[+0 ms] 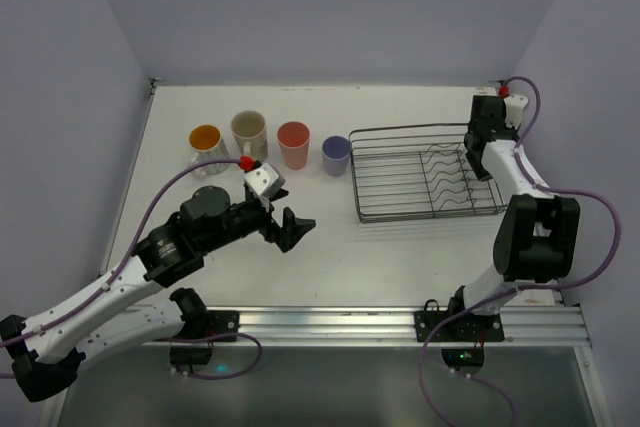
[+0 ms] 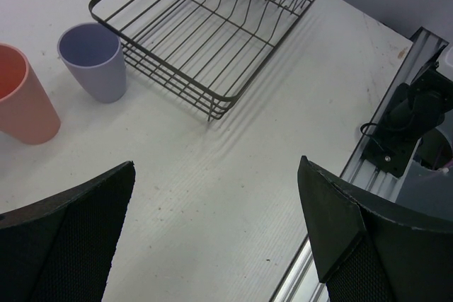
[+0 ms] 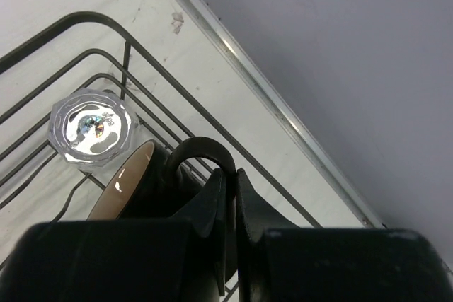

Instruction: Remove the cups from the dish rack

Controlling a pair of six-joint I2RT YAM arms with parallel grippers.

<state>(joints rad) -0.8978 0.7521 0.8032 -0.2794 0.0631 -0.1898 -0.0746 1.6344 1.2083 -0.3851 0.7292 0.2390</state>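
**Inspector:** Right gripper (image 3: 231, 176)?

**Officer:** At the dish rack's (image 1: 430, 214) 2 o'clock corner. The fingers are pressed together, pinching the handle (image 3: 202, 142) of the small brown cup (image 3: 159, 192), which sits inside the rack. A clear glass (image 3: 90, 127) stands in the rack at the cup's 10 o'clock, just beside it.

**Inspector:** Left gripper (image 1: 293, 229)?

**Officer:** Jaws wide apart, holding nothing, above bare table (image 1: 400, 267) at the rack's 8 o'clock.

**Inspector:** Cups outside the rack?

**Officer:** Four stand upright in a row on the table at the rack's 9 o'clock. From the rack outward they are the lavender cup (image 1: 336, 155), the salmon-red cup (image 1: 293, 145), the cream mug (image 1: 249, 130) and the orange-inside cup (image 1: 205, 139).
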